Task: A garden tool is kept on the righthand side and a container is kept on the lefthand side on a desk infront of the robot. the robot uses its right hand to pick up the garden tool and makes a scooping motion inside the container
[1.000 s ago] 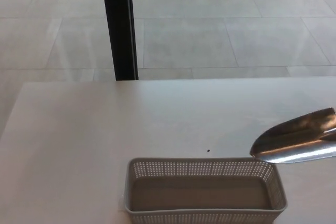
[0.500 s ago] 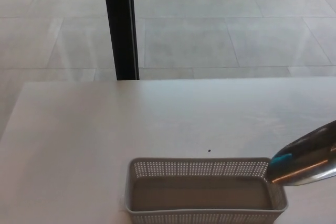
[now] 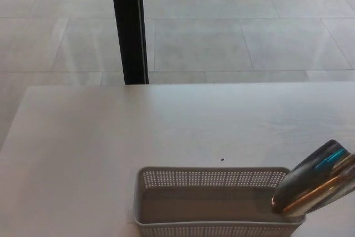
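The garden tool (image 3: 315, 178) is a shiny metal trowel. Its blade comes in from the right edge, tilted, with the tip dipping over the right end of the container (image 3: 216, 201). The container is a pale perforated basket, and it looks empty, standing at the near edge of the desk (image 3: 111, 131), a little right of the middle. No hand shows in the head view, so I cannot tell how the right hand holds the handle; the left hand is not in view either.

I think the main risk is the right wall of the basket. The blade seems very close to the rim, maybe touching it. If it goes down there, it could push or tip the light basket, or slide it off the near edge. A small dark speck (image 3: 222, 159) lies on the desk just beyond the basket.
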Robot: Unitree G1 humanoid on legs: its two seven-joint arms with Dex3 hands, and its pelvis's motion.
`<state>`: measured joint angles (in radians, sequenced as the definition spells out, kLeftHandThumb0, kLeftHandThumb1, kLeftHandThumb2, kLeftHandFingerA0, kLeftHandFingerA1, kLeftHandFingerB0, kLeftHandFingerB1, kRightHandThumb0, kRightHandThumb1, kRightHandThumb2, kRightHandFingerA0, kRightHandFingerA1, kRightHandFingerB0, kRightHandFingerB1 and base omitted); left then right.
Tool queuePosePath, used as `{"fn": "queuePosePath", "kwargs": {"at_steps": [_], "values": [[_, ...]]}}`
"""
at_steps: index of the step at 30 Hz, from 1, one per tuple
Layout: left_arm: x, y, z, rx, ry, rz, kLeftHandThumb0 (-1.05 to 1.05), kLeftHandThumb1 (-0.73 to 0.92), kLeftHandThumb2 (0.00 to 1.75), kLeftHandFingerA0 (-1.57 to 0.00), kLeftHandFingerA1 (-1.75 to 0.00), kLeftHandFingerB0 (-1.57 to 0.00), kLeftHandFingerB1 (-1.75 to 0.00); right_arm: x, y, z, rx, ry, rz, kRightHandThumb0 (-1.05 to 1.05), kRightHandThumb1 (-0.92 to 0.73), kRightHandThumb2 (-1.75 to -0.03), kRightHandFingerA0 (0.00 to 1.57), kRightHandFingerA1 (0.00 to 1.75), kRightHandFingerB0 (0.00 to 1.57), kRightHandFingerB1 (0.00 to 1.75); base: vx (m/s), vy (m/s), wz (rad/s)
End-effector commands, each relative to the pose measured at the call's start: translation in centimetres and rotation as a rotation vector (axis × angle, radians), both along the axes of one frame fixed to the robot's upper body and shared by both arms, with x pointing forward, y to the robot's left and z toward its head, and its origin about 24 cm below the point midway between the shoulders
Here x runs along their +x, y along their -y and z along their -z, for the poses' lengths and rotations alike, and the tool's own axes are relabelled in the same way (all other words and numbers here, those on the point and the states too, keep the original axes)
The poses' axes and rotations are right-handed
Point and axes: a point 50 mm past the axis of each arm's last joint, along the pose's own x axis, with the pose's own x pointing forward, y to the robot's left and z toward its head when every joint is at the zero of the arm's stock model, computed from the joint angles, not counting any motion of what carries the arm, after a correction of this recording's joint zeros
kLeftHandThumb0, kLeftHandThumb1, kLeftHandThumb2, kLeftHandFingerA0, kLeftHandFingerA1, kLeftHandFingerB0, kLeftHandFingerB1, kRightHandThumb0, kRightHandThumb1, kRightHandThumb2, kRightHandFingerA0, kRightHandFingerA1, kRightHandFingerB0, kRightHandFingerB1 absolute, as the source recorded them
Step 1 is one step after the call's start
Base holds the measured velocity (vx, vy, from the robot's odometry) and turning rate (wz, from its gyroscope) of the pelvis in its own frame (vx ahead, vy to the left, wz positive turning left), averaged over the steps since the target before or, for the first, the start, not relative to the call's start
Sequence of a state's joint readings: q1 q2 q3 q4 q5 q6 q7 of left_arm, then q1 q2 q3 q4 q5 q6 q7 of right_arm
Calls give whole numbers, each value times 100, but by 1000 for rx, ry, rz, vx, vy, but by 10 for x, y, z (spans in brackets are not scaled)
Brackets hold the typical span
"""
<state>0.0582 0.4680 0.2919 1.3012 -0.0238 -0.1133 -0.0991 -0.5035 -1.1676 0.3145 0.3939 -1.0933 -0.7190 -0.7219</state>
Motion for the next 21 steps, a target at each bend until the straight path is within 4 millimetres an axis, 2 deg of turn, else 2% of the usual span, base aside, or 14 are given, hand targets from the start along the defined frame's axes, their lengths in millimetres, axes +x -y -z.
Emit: {"fn": "queuePosePath", "kwargs": {"at_steps": [1, 4, 5, 6, 7, 9, 10, 11, 12, 14, 17, 19, 20, 21], "values": [[0, -6, -6, 19, 9, 19, -53, 61, 58, -57, -63, -62, -45, 9, -15, 0, -42, -11, 112, -37, -55, -64, 94, 158, 99, 79, 0, 0, 0], [0, -5, -5, 13, 20, 11, -51, 60, 58, -61, -67, -62, -47, 11, -22, 2, -90, -4, 148, -36, -60, -58, 93, 163, 99, 80, 0, 0, 0], [-1, -5, -5, 3, 29, -5, -51, 59, 58, -69, -78, -66, -48, 13, -25, 2, -110, -4, 175, -38, -63, -62, 88, 170, 91, 98, 0, 0, 0], [-1, -5, -4, 2, 28, -1, -50, 59, 58, -75, -83, -68, -49, 14, -31, 4, -93, -38, 206, -34, -66, -64, 89, 172, 84, 129, 0, 0, 0], [-1, -5, -4, 5, 25, -2, -51, 59, 58, -68, -77, -67, -48, 15, -34, 5, -95, -43, 221, -32, -61, -70, 89, 175, 80, 146, 0, 0, 0], [-1, -4, -4, 2, 22, 5, -50, 60, 58, -71, -83, -66, -48, 15, -36, 7, -115, -61, 263, -32, -61, -73, 88, 175, 78, 147, 0, 0, 0], [-1, -5, -4, -4, 31, -7, -51, 59, 56, -72, -99, -69, -49, 16, -39, 10, -122, -66, 289, -33, -63, -75, 89, 175, 75, 153, 0, 0, 0], [-2, -5, -5, -5, 28, -7, -52, 59, 58, -62, -75, -62, -46, 17, -40, 11, -127, -74, 314, -35, -64, -78, 91, 175, 77, 154, 0, 0, 0], [-2, -5, -5, -2, 30, -11, -53, 58, 58, -66, -92, -63, -47, 17, -43, 13, -135, -90, 350, -33, -61, -84, 93, 175, 81, 149, 0, 0, 0], [-1, -6, -5, -5, 31, -17, -52, 57, 57, -69, -77, -64, -47, 16, -46, 16, -125, -110, 365, -33, -62, -91, 95, 175, 85, 142, 0, 0, 0], [0, -5, -5, -10, 36, -24, -50, 58, 58, -73, -87, -67, -47, 15, -51, 20, -118, -175, 401, -34, -64, -89, 95, 175, 81, 152, 0, 0, 0], [1, -5, -4, -14, 37, -27, -50, 58, 58, -74, -85, -67, -47, 13, -55, 22, -128, -190, 416, -35, -62, -89, 95, 175, 79, 152, 0, 0, 0], [0, -4, -4, -14, 32, -19, -50, 59, 58, -69, -75, -65, -46, 12, -58, 25, -138, -197, 417, -36, -64, -84, 94, 175, 78, 152, 0, 0, 0], [0, -4, -4, -15, 33, -23, -52, 58, 58, -67, -71, -63, -45, 9, -63, 32, -146, -204, 410, -36, -62, -90, 94, 175, 78, 152, 0, 0, 0]]}}
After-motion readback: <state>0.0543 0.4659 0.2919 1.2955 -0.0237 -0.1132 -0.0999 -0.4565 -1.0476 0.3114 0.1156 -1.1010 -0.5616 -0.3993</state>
